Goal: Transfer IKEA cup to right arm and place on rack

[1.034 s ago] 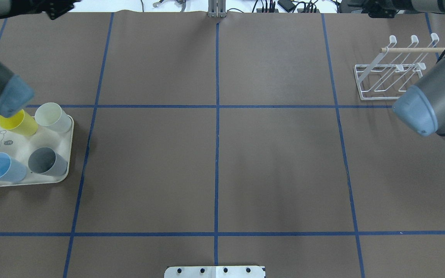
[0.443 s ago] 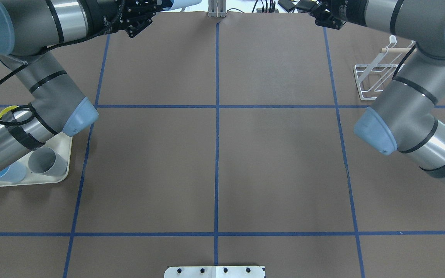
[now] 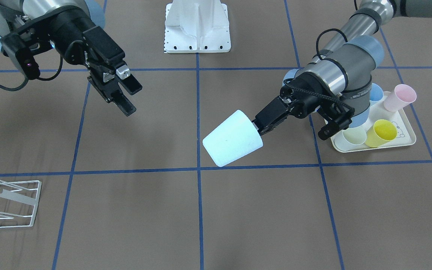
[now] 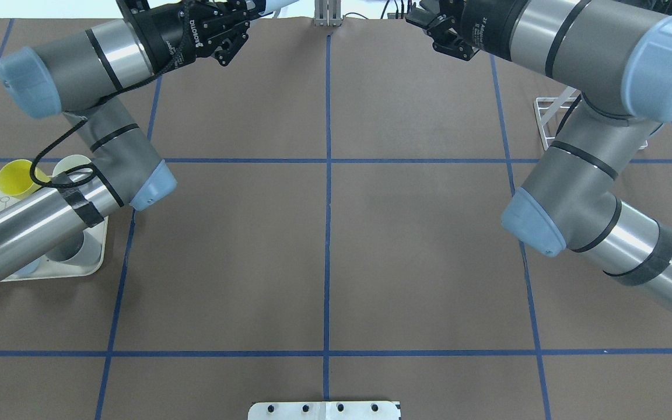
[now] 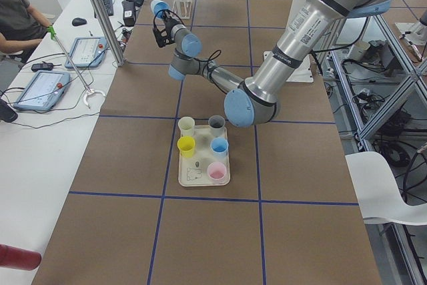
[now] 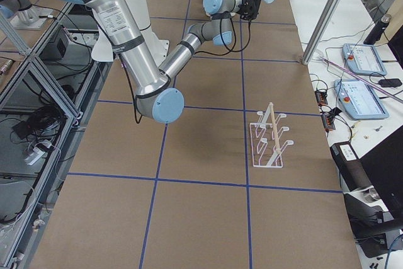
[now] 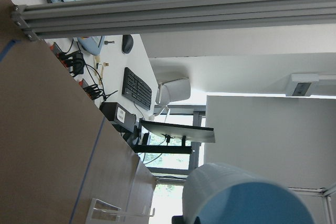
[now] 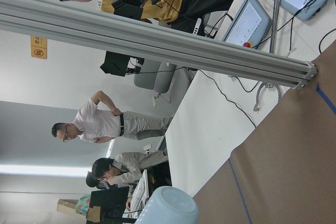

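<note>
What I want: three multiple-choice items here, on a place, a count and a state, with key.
1. The tray holds how many cups? A three; B four; C five.
2. The rack stands: A on the tray; B on the table; C in a gripper.
3. The right gripper is: A open; B shut on a cup; C shut on the rack.
1C, the side view shows five; 2B, on the table, far from the tray; 3A, its fingers are spread, the left gripper holds the light blue cup.

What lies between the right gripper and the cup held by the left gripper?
Nothing. In the front-facing view the gap from right gripper to cup is open air, with only bare table and a blue tape line beneath.
</note>
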Robot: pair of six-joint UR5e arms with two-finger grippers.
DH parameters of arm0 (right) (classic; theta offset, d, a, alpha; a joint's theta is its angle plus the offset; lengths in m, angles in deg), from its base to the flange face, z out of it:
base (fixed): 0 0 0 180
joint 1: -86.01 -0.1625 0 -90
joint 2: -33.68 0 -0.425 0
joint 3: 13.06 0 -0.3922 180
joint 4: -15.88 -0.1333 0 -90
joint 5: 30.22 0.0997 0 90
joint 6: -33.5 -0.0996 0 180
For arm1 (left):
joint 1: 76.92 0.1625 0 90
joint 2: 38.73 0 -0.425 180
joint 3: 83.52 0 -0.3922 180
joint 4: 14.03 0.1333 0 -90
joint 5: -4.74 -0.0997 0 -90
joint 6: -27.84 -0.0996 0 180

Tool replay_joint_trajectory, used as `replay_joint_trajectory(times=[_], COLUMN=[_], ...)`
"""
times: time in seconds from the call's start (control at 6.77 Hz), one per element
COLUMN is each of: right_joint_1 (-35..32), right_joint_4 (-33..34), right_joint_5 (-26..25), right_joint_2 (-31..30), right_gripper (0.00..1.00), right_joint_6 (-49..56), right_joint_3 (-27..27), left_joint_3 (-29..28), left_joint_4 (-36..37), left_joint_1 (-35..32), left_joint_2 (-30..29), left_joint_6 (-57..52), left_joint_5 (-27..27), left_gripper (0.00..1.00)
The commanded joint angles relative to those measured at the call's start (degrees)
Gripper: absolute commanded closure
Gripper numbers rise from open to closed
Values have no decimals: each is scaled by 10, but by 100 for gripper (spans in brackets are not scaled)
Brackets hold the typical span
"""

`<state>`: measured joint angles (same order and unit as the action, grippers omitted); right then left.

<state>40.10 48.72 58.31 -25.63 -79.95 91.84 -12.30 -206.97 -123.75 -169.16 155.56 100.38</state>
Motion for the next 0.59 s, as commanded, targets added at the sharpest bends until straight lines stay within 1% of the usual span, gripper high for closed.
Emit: replay_joint_trajectory(times=[0.0, 0.3, 0.44], right_joint_1=[27, 31, 31], right_joint_4=[-2, -2, -2], right_joint_5=[-42, -46, -49], right_joint_2=[17, 18, 18], right_gripper=[0, 0, 0], right_joint_6=[-5, -5, -5], right_joint_3=[0, -1, -3], left_joint_3=[-17, -18, -18], left_joint_4=[-57, -77, -83], left_joint_1=[29, 46, 66], left_joint_2=[-24, -36, -43], left_joint_6=[56, 72, 77], left_joint_5=[-49, -59, -85], left_gripper=[100, 100, 100])
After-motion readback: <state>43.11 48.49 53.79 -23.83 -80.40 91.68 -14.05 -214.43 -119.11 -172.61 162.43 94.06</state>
